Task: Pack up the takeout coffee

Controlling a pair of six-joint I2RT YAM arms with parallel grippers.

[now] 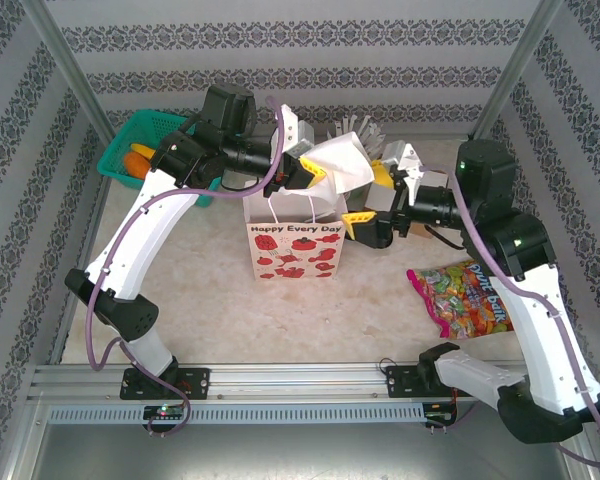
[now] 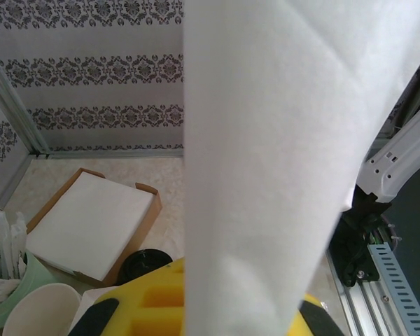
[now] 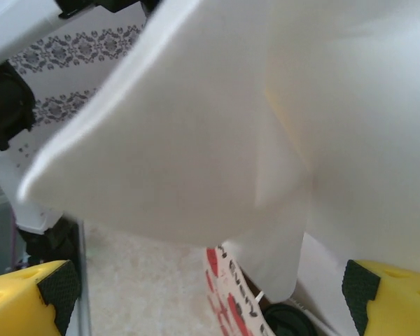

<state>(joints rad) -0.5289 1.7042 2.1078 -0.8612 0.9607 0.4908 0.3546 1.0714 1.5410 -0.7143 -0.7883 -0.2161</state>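
A white paper bag printed with strawberries [image 1: 292,247] stands mid-table. Above its mouth my left gripper [image 1: 308,176] is shut on a white napkin [image 1: 344,162]; in the left wrist view the napkin [image 2: 266,140] rises from between the yellow jaws of that gripper [image 2: 227,311]. To the right of the bag, my right gripper [image 1: 366,225] is open. In its wrist view that gripper [image 3: 210,294] holds nothing, the napkin [image 3: 217,126] hangs in front, and the bag's edge [image 3: 231,297] lies below. A round black lid [image 3: 287,320] inside the bag looks like the takeout coffee's top; the cup's sides are hidden.
A green basket [image 1: 140,150] sits at the back left and a candy packet [image 1: 450,295] lies at the right. To the right of the bag are a cardboard box of white sheets [image 2: 91,224] and a loose black lid [image 2: 141,262]; behind the bag are a white cup [image 2: 42,311] and a mint-green holder [image 2: 3,311].
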